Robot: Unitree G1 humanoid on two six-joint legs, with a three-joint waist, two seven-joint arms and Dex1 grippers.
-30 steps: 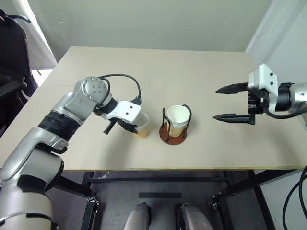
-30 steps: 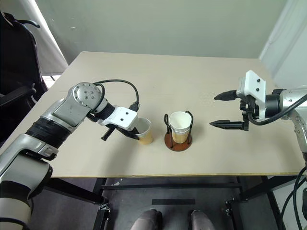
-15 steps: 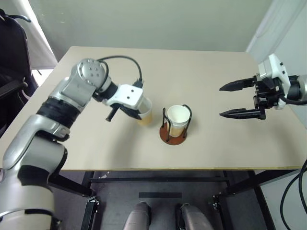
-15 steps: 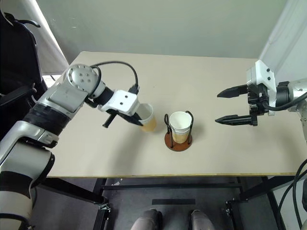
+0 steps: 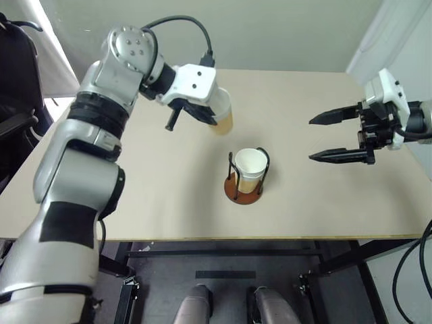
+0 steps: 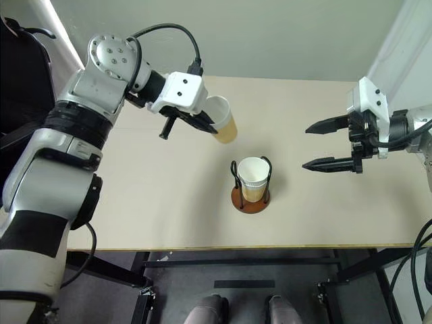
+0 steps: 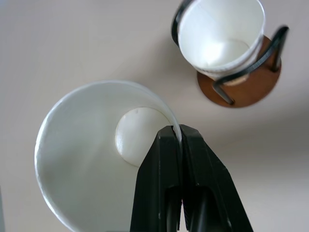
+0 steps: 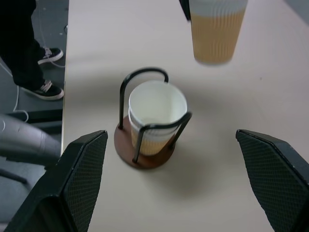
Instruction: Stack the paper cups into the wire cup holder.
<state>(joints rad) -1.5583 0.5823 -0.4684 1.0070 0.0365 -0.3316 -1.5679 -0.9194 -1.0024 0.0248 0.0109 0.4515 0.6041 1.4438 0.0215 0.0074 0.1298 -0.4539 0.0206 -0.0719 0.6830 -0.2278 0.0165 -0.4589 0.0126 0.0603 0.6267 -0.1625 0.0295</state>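
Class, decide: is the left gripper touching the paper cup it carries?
Touching. The left wrist view shows the left gripper shut on the carried cup's rim wall.

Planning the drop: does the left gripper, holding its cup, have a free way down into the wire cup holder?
Probably yes. The left gripper pinches a paper cup in mid-air; the wire cup holder stands open-topped, and the right gripper is off to the side.

The beige table (image 5: 135, 182) carries the wire cup holder (image 5: 244, 187), near its front edge.
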